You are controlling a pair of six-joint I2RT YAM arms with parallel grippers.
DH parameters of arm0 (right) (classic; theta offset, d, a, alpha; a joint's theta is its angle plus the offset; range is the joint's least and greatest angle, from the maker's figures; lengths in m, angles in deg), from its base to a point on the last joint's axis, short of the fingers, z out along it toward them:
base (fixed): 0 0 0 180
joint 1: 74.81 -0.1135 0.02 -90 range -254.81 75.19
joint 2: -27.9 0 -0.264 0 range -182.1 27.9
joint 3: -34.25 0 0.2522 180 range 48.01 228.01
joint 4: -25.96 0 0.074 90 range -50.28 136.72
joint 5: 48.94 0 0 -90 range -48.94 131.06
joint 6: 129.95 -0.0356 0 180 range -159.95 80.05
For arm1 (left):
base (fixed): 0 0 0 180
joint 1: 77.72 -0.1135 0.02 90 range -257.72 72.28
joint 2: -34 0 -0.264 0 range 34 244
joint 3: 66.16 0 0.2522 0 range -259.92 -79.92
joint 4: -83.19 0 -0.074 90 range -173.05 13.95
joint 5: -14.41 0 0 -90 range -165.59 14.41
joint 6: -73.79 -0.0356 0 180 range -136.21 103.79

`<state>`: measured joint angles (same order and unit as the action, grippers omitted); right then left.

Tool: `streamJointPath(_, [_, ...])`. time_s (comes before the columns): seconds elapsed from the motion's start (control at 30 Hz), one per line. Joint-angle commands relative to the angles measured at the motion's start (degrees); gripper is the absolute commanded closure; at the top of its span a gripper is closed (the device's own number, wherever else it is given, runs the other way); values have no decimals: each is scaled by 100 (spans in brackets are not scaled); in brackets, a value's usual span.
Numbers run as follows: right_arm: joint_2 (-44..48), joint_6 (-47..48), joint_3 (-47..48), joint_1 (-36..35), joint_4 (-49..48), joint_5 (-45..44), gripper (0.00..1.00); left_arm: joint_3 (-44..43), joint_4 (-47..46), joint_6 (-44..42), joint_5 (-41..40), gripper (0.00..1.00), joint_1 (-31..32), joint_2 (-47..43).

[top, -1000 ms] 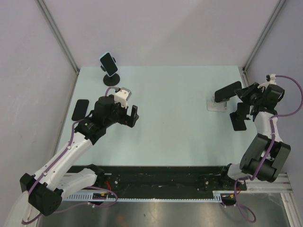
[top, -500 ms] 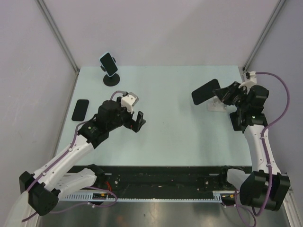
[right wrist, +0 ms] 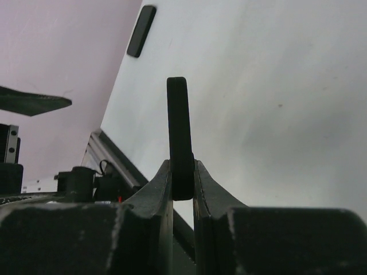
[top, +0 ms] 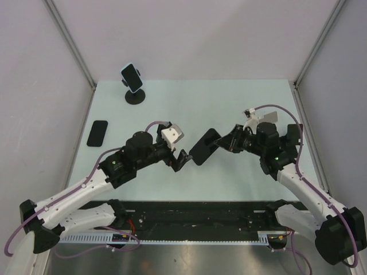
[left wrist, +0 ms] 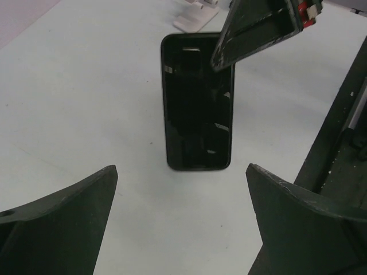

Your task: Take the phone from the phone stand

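My right gripper [top: 222,143] is shut on a black phone [top: 205,146] and holds it by one end over the middle of the table, away from the white phone stand [top: 269,117], which my right arm partly hides. In the right wrist view the phone [right wrist: 179,132] is edge-on, pinched between my fingers [right wrist: 182,172]. My left gripper [top: 181,160] is open and empty, just left of the phone. In the left wrist view the phone [left wrist: 198,109] faces me beyond my spread fingers [left wrist: 180,217], with the stand [left wrist: 195,17] behind it.
A second phone [top: 131,77] sits on a black round-based stand [top: 135,97] at the back left. Another black phone [top: 98,133] lies flat near the left edge, also in the right wrist view [right wrist: 141,31]. Grey walls enclose the table.
My right arm has carried the phone from the stand at the right to the table's middle. My left arm has swung right toward it, gripper still open.
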<state>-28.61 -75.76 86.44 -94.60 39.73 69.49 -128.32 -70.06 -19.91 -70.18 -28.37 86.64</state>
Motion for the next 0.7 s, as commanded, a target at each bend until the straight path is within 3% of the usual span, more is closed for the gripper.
streamJointPath(0.0, [62,-549,6,-639,-1239,-363,100,-328,-289,-508,-390,0,418,149])
streamJointPath(0.23, [-35,-883,-12,-1395,-1890,-706,100,-337,-341,-728,-1147,0,875,563])
streamJointPath(0.67, [-88,-1103,-12,-1624,-2225,-707,100,-3,-350,-570,-2360,0,963,932])
